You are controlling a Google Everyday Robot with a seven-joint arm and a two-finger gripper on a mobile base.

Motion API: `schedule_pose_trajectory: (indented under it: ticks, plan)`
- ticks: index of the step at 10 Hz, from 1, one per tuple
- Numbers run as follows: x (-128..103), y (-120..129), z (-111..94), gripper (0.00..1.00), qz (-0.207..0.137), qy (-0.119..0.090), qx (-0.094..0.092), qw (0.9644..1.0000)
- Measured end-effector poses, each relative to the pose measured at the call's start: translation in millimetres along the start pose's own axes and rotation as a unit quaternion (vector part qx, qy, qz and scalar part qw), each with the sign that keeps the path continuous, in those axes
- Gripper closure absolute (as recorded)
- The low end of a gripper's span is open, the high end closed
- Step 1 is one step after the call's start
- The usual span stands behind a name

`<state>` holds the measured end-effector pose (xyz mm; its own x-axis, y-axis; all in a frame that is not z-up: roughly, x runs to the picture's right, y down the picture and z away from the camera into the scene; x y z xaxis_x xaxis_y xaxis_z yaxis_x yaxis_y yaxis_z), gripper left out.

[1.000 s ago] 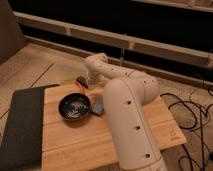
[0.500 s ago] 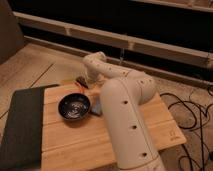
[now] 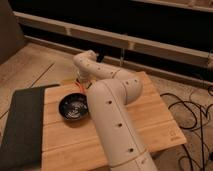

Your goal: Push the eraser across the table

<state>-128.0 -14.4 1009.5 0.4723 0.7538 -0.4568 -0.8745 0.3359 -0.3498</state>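
Observation:
The light wooden table [image 3: 145, 125] fills the middle of the camera view. My white arm [image 3: 112, 115] reaches over it from the near side and bends back at the far left edge. My gripper [image 3: 81, 84] points down there, mostly hidden under the wrist, just behind the black bowl [image 3: 74, 106]. Small orange and yellow things [image 3: 69, 80] lie by the gripper at the table's far edge. I cannot pick out the eraser; the arm covers the spot right of the bowl.
A dark grey mat [image 3: 22, 125] covers the table's left end. Black cables [image 3: 192, 115] lie on the floor at the right. A dark wall with a pale rail [image 3: 140, 42] runs behind the table.
The arm has shifted a little to the left and now covers the small bluish thing that lay right of the bowl. The bowl has not moved.

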Motion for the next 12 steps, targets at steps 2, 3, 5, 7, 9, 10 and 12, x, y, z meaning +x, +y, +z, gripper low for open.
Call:
schedule_pose_trajectory:
  ticks: [2, 3, 5, 7, 9, 10, 12]
  plan:
    - [3, -7, 11, 1.00, 0.010, 0.017, 0.000, 0.9998]
    - [1, -9, 18, 1.00, 0.012, 0.023, -0.003, 0.9997]
    - [-14, -3, 29, 1.00, -0.002, 0.014, -0.010, 0.9998]
    - [-54, 11, 25, 1.00, -0.042, -0.038, -0.014, 0.9983]
    - [-77, 13, 14, 1.00, -0.072, -0.070, -0.006, 0.9949]
    - [-87, 14, 6, 1.00, -0.081, -0.085, -0.008, 0.9930]
    - [-87, 14, 5, 1.00, -0.081, -0.087, -0.008, 0.9929]
